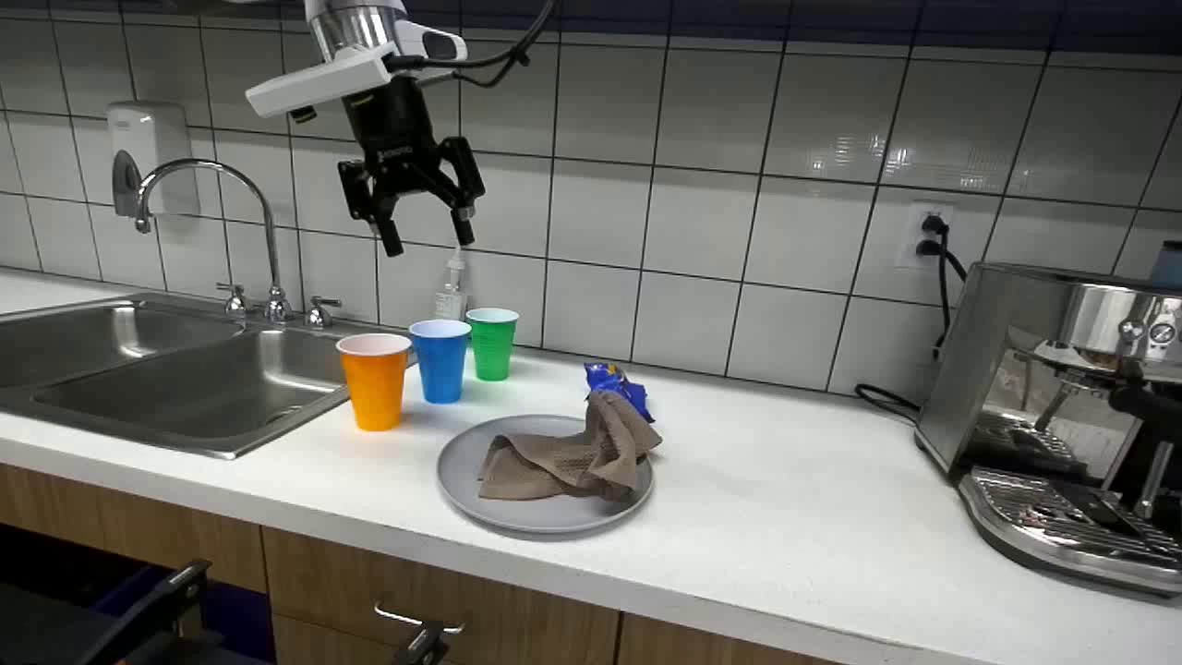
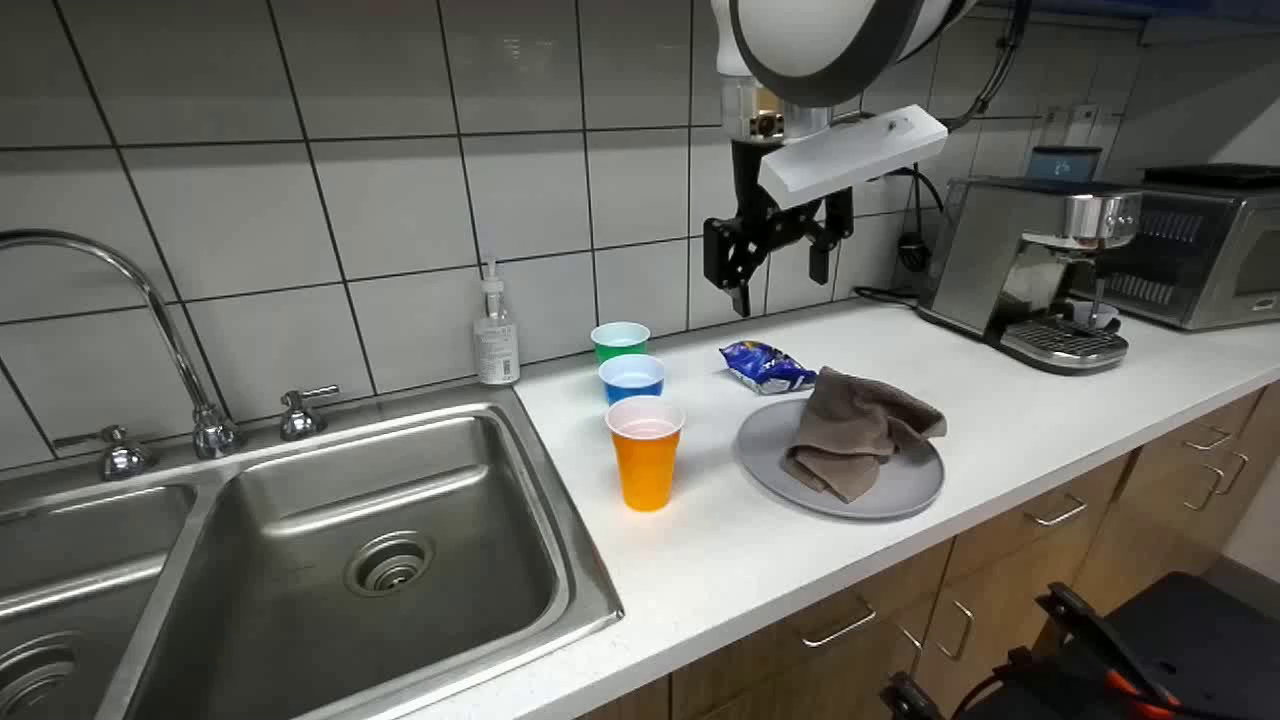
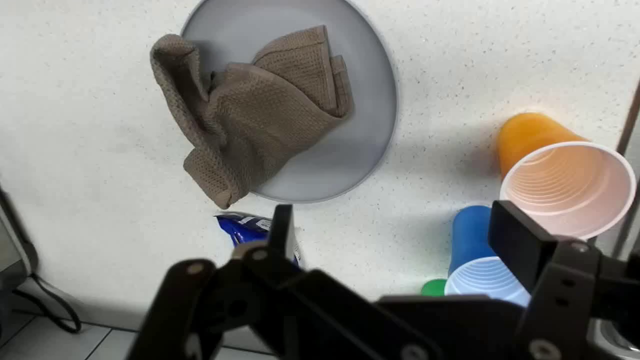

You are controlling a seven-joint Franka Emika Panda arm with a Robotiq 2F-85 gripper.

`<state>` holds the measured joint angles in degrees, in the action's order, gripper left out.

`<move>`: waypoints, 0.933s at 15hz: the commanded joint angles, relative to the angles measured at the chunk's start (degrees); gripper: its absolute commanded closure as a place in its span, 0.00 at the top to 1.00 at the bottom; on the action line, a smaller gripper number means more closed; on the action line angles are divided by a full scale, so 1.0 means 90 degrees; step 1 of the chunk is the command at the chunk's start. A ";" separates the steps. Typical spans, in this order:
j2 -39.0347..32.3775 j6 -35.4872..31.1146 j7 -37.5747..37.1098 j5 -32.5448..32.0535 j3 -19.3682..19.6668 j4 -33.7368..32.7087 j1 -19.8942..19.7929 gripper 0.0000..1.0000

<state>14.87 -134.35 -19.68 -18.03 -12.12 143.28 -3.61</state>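
My gripper [image 1: 428,238] is open and empty, held high above the counter; it also shows in an exterior view [image 2: 781,288] and the wrist view [image 3: 395,220]. It touches nothing. Below stand an orange cup [image 1: 374,388], a blue cup [image 1: 441,365] and a green cup [image 1: 493,346], upright in a row. In the wrist view the green cup is mostly hidden. A crumpled brown cloth [image 2: 862,430] lies on a grey plate [image 2: 765,450], partly over its rim. A blue shiny packet [image 2: 765,366] lies behind the plate, partly hidden by a finger in the wrist view.
A steel double sink [image 2: 580,540] with a faucet [image 2: 150,300] is beside the cups. A clear pump bottle [image 2: 496,345] stands near the tiled wall. A coffee machine [image 1: 1007,369] stands at the counter's far end, with a microwave oven [image 2: 1240,255] past it.
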 commanded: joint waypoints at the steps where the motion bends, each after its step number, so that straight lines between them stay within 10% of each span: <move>1: -0.0010 0.0022 -0.0032 -0.0047 0.0151 -0.0009 0.0155 1.00; 14: -0.0083 -0.0347 0.0977 0.0250 0.0560 0.0136 0.0343 1.00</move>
<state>14.48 -135.14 -16.14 -17.45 -9.73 143.93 -1.71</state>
